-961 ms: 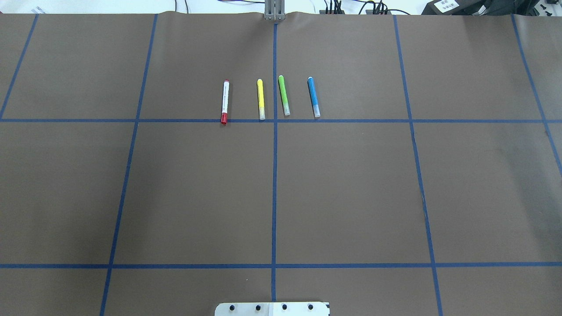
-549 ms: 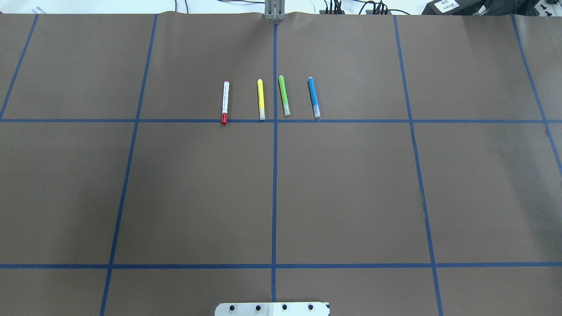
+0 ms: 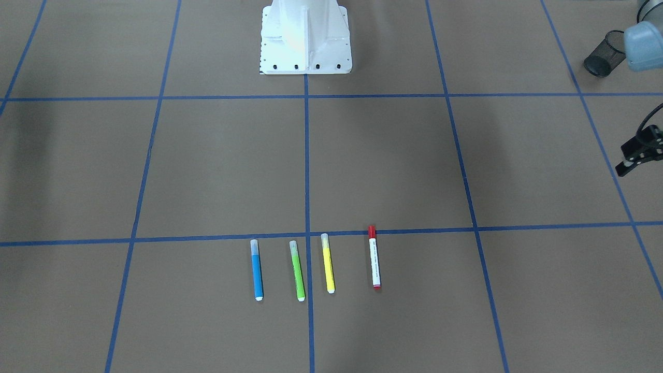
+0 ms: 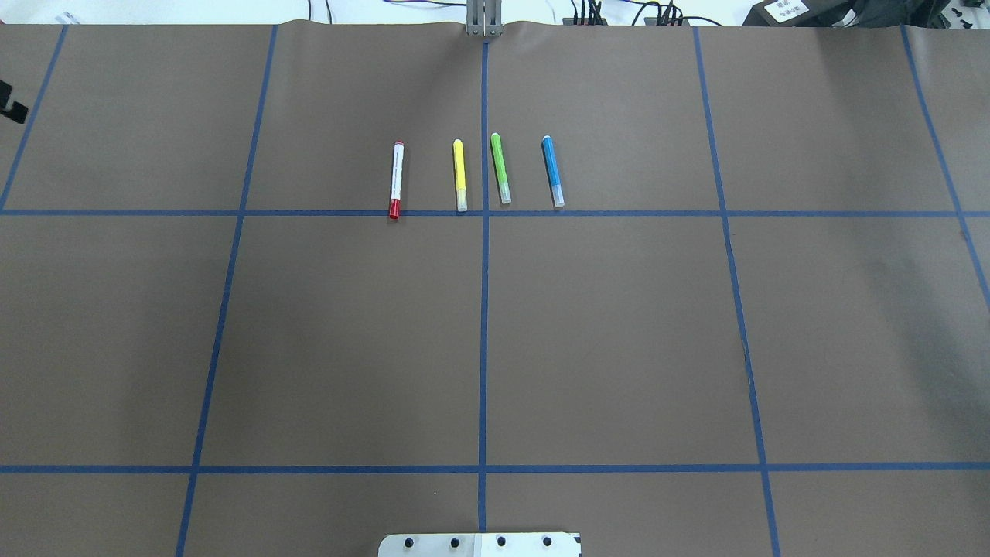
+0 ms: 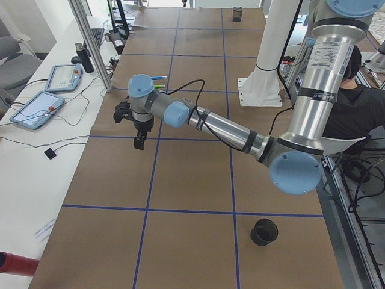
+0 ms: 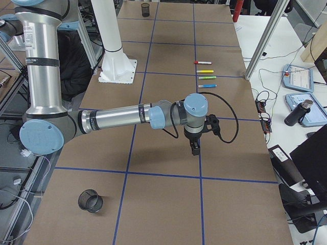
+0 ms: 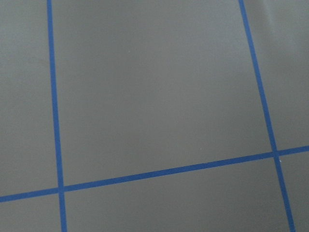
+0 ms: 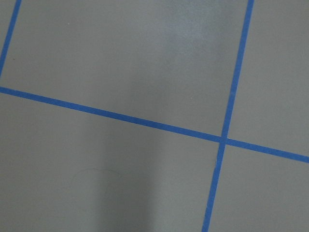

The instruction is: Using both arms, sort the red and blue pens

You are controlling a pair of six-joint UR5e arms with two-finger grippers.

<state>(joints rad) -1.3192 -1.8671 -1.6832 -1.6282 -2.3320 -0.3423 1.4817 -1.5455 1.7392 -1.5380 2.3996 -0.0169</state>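
Observation:
The red pen [image 4: 396,179], white-barrelled with a red cap, and the blue pen [image 4: 552,170] lie at the two ends of a row of markers on the brown mat, past the far cross line. The front-facing view shows the red pen [image 3: 374,257] and the blue pen [image 3: 257,270] too. My left gripper [image 3: 624,166] hovers far out to the left of the row, its tip just inside the overhead view [image 4: 9,108]; I cannot tell its jaws. My right gripper [image 6: 194,150] hangs over the mat well short of the pens; its state cannot be told. Both wrist views show only mat and tape.
A yellow marker [image 4: 459,175] and a green marker [image 4: 500,168] lie between the two pens. Black mesh cups stand near the table ends [image 5: 263,232] [image 6: 91,200]. The white pedestal base [image 3: 305,36] sits at the robot's side. Blue tape lines grid the mat.
The left gripper's tip has come into the overhead view at the far left edge. The pens and markers have not moved.

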